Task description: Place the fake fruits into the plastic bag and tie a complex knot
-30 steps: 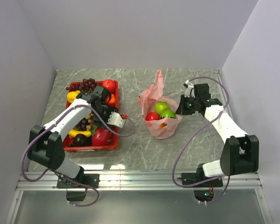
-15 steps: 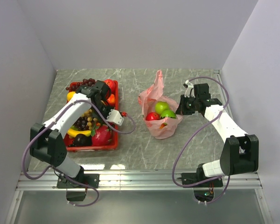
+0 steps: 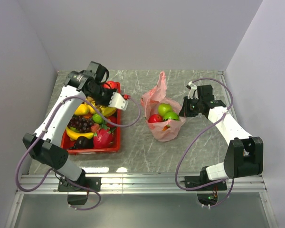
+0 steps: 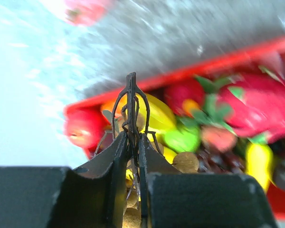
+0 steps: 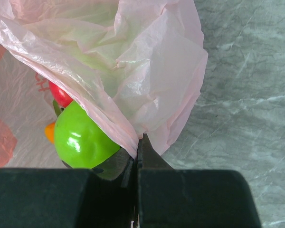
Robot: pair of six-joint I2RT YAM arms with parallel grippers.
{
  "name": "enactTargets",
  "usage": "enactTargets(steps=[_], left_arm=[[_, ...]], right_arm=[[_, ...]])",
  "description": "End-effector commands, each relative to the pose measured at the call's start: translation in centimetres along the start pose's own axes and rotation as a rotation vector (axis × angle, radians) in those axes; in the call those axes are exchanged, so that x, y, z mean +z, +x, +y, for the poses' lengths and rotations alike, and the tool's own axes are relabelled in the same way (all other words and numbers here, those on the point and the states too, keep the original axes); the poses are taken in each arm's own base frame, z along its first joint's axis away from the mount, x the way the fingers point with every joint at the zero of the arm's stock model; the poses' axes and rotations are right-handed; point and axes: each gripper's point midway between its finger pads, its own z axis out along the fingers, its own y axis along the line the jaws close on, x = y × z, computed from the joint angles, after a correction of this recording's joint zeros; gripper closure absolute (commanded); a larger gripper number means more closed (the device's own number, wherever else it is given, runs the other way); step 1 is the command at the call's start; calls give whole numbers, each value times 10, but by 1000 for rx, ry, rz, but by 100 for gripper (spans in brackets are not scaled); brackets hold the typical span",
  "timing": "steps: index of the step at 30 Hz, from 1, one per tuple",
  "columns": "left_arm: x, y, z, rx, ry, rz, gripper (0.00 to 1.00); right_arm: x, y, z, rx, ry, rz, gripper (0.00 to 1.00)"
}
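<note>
The pink plastic bag (image 3: 161,114) lies mid-table with green apples (image 3: 166,111) and a red apple (image 3: 154,118) inside. My right gripper (image 3: 183,112) is shut on the bag's rim film (image 5: 133,128), right beside a green apple (image 5: 80,137). My left gripper (image 3: 104,95) is raised over the far part of the red tray (image 3: 92,151). It is shut on the thin dark stem (image 4: 131,102) of a bunch of tan berries (image 4: 185,161), which hang under the jaws. More fruits lie in the tray: purple grapes (image 3: 78,123), a pink dragon fruit (image 3: 103,137), lemons, apples.
Grey walls close in the marble table on the left, back and right. A metal rail (image 3: 142,183) runs along the near edge. The bag's loose handle (image 3: 160,83) sticks up toward the back.
My left arm has risen and swung toward the far end of the tray, lifting the tan berry bunch by its stem. The right arm and the bag have stayed put.
</note>
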Motion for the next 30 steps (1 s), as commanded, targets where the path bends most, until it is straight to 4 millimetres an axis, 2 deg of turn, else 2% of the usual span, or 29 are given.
enactTargets(steps=[1,2,5,6,8,9,11,12,13,14,15,16,17,18,19,20,21,23,24,27,30], left_arm=[[-11,-41,33,-47,-100,-173,99],[-14,-52,50,-44,-154,-220,100],[-20,-72,80,-95,-247,-299,100],[-25,-86,98,-110,-312,-361,100],[-28,-102,110,-135,-349,-433,100],[-32,-118,123,-152,-381,-506,100],[-33,-135,137,-193,-412,-584,100],[-37,-154,149,-228,-433,-672,100],[-38,-163,157,-247,-454,-718,100],[-27,-168,157,-341,-423,-765,100],[-24,-182,157,-347,-418,-807,100],[-34,-196,171,-304,-496,-872,100],[-17,-199,167,-375,-473,-895,100],[-13,-216,167,-372,-479,-939,100],[-17,-225,174,-366,-527,-984,100],[1,-228,171,-432,-487,-1005,100],[9,-241,165,-448,-457,-1034,100],[27,-248,160,-501,-423,-1073,100],[37,-258,150,-499,-397,-1079,100],[55,-262,123,-472,-388,-1070,100],[70,-252,94,-446,-365,-1019,100]], right_arm=[[-6,-21,2,-28,-1,-50,100],[-6,-20,2,-28,-1,-48,100],[-6,-20,3,-29,-3,-48,100],[-7,-21,3,-28,-4,-48,100],[-8,-21,3,-30,-4,-52,100],[-7,-22,3,-32,-4,-54,100],[-8,-22,3,-27,-8,-55,100],[-7,-22,4,-25,-11,-54,100],[-7,-23,5,-22,-14,-55,100],[-7,-23,6,-21,-16,-56,100],[-7,-23,5,-17,-16,-57,100],[-7,-23,6,-14,-17,-58,100],[-7,-23,6,-10,-18,-58,100],[-7,-23,8,-3,-27,-55,100],[-6,-22,8,2,-31,-53,100],[-6,-22,9,11,-33,-52,100],[-7,-23,10,25,-39,-53,100],[-6,-25,11,48,-42,-61,100],[-5,-25,10,67,-42,-58,100],[-3,-33,6,136,-63,-64,100],[-5,-41,-4,210,-68,-76,100]])
